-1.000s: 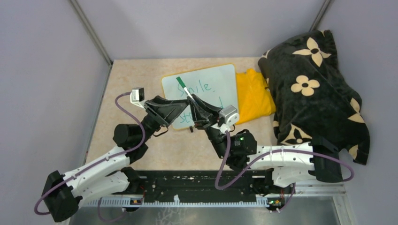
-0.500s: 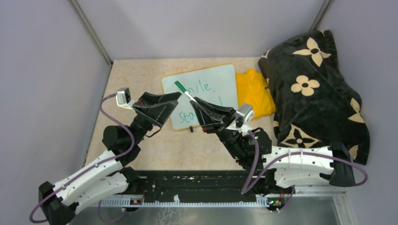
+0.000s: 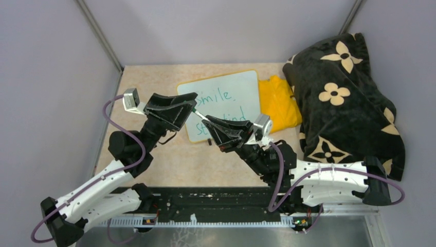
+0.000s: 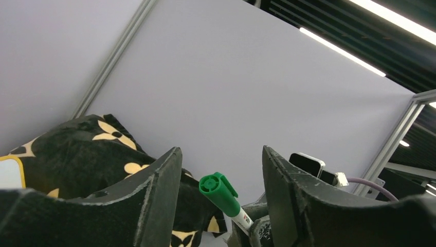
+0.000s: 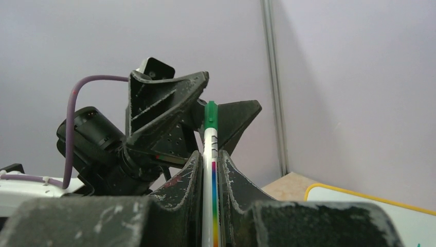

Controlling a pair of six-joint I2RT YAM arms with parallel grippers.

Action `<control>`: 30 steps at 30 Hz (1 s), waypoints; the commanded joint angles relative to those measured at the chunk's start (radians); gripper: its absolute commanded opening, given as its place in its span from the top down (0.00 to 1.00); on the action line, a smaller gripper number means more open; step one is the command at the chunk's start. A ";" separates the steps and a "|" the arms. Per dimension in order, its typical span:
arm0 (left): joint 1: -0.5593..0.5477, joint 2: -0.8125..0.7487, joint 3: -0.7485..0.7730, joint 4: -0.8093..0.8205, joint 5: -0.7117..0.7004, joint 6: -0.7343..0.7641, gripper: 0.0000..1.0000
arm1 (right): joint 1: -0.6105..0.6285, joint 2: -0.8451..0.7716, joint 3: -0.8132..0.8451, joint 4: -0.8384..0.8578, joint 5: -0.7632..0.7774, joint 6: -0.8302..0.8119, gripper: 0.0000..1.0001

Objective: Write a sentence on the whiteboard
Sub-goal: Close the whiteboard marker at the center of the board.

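The right gripper (image 5: 210, 154) is clenched on the body of the marker (image 5: 211, 136). The left gripper (image 4: 221, 152) is held spread, its jaws standing either side of the green cap (image 4: 218, 188) without touching it. A knock is to be feared: if either arm is swung while the cap is flanked so closely, the marker could be levered loose and dropped on the lettering, which would be smeared. Pale grey walls (image 3: 216, 31) are seen around a speckled beige table (image 3: 149, 82). A black flowered blanket (image 3: 339, 92) is heaped at the right. The whiteboard (image 3: 241, 85) is laid at the far middle, with a yellow cloth (image 3: 277, 103) at its right edge. The sentence (image 3: 218, 95) is written across it in green.
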 commanded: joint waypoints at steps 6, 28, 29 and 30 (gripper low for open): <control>-0.001 -0.007 -0.018 0.022 0.024 -0.006 0.61 | -0.002 0.005 0.008 0.030 0.001 0.014 1.00; -0.002 0.135 -0.068 0.131 0.208 -0.194 0.88 | -0.004 0.065 0.070 0.047 0.035 -0.042 1.00; -0.002 0.113 -0.088 0.139 0.175 -0.191 0.72 | -0.003 0.060 0.065 0.044 0.036 -0.044 1.00; -0.001 0.089 -0.106 0.141 0.143 -0.183 0.56 | -0.004 0.054 0.061 0.041 0.038 -0.045 1.00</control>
